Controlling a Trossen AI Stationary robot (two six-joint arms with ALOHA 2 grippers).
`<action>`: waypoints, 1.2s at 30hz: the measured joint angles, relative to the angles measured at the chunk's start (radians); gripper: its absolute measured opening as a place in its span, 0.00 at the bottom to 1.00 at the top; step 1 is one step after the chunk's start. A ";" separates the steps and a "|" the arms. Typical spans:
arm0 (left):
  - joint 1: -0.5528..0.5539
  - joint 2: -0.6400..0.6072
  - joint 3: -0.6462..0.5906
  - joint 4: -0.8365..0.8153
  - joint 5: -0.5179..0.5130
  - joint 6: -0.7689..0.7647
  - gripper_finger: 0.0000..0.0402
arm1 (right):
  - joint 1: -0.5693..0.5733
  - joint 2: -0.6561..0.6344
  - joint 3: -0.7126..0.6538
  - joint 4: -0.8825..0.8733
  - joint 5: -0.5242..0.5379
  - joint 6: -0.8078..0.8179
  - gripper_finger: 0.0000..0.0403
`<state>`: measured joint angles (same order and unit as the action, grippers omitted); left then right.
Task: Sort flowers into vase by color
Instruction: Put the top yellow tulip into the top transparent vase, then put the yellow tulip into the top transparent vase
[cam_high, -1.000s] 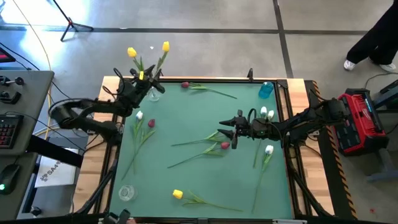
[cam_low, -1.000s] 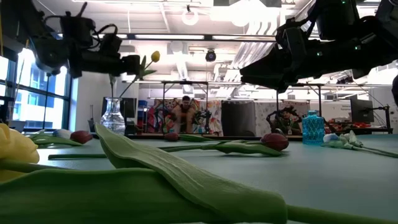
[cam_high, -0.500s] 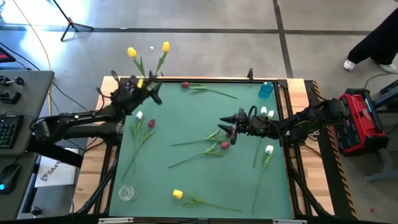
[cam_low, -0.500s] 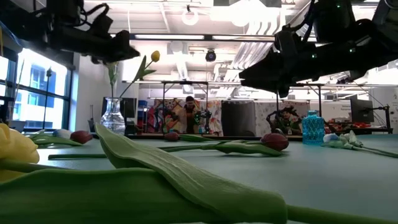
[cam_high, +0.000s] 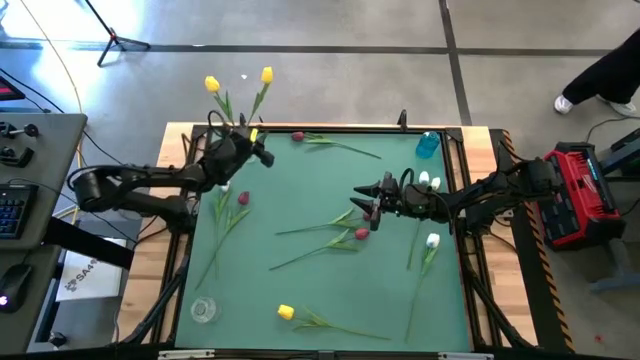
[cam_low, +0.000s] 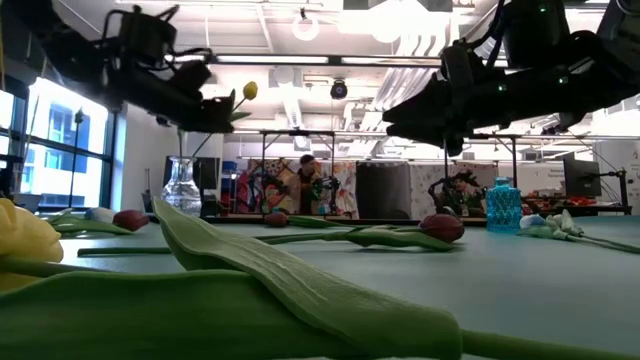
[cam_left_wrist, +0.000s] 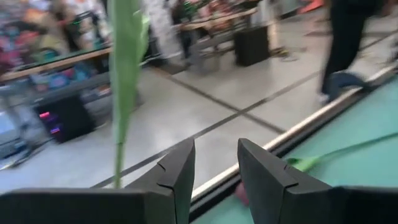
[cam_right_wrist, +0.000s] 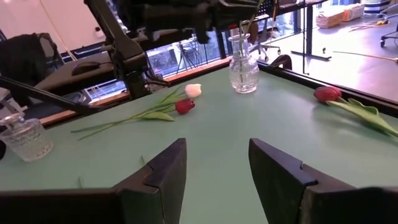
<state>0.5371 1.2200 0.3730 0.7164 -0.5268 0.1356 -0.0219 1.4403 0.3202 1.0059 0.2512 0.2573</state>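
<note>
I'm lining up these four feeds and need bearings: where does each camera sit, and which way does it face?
High: overhead, straight down on the green table, both arms showing.
Low: table height, level across to the room; arms overhead.
Left wrist: on the left arm near the far left corner, facing off-table past its own fingers.
Right wrist: above mid-table, facing the clear vase, own fingers below.
Shared: that vase also shows in the low view.

We see a matt green table mat (cam_high: 330, 290), clear glossy glass vase (cam_right_wrist: 243, 66), translucent blue vase (cam_high: 428, 144), matt dark plastic-looking fingers (cam_right_wrist: 283, 177), bare wood table edge (cam_high: 150, 290).
</note>
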 joint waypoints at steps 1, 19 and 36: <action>0.006 0.015 0.009 -0.002 -0.025 0.006 0.27 | 0.000 0.000 0.000 0.001 0.000 0.000 0.40; 0.005 -0.012 0.062 0.038 -0.313 0.001 0.27 | 0.000 0.000 0.000 -0.045 0.000 -0.004 0.40; -0.389 -0.283 0.062 -0.159 -0.331 0.118 0.27 | -0.064 0.000 0.000 -0.210 -0.054 0.147 0.40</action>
<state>0.1480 0.9372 0.4347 0.5578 -0.8574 0.2540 -0.0861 1.4403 0.3206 0.7956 0.1969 0.4045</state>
